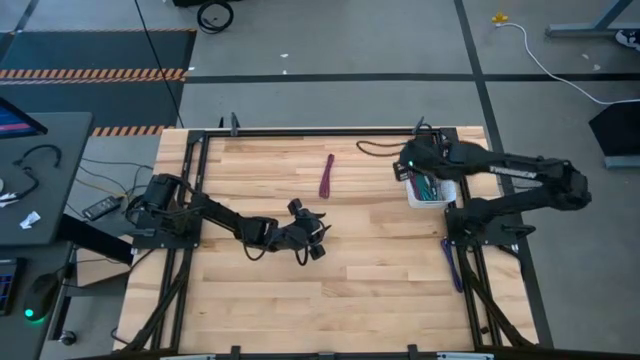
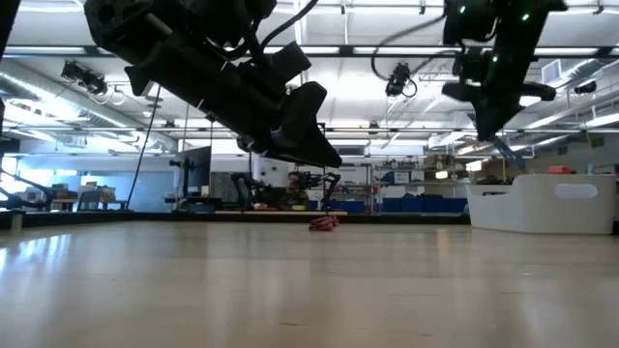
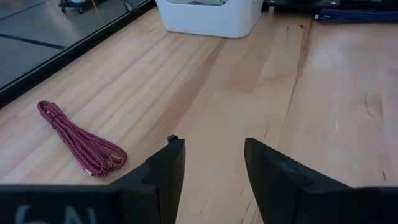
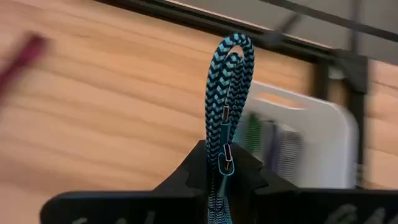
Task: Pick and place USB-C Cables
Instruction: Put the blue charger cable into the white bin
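Bin (image 1: 446, 192) beneath right gripper (image 4: 225, 177), jaws clamped on teal cable (image 4: 227, 93); left gripper (image 3: 214, 165) jaws apart near maroon cable (image 3: 81, 140).

Braided cable (image 4: 229, 93), smooth wood table (image 1: 380, 280)

Bright overhead lighting; right wrist view background motion-blurred; soft table (image 1: 380, 260) shadows.

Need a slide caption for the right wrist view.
Right tool shut on teal cable, white bin beyond.
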